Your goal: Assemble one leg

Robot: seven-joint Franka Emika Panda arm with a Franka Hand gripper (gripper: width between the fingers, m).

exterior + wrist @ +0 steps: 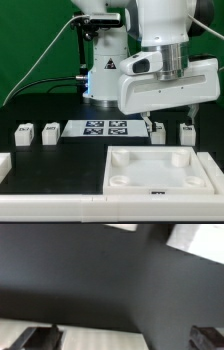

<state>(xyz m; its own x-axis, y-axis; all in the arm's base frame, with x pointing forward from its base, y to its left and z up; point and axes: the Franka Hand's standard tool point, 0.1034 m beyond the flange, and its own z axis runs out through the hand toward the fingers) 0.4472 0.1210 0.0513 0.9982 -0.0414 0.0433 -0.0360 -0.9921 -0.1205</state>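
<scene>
Four alike, one to pick

Look just off the marker board (105,128), at its end toward the exterior view's right, for the leg (157,131), upright beside its twin (187,133), right below the gripper (170,116). Note fingers (33,339) spread wide, nothing between. Expect light, stiff, smooth plastic: probably slippery, hardly fragile. Pinch two opposite flat sides near mid-height, squarely, keeping it upright. Leave the spares (50,132) off the marker board's other end.

clear: bare surface (62,172) at exterior view's left front | blocked: large pocketed white piece (160,172) at right front | behind it: leg (157,131) and second leg (186,132), narrow gap between, claw (169,117) close above | marker board (95,127) flat alongside
</scene>
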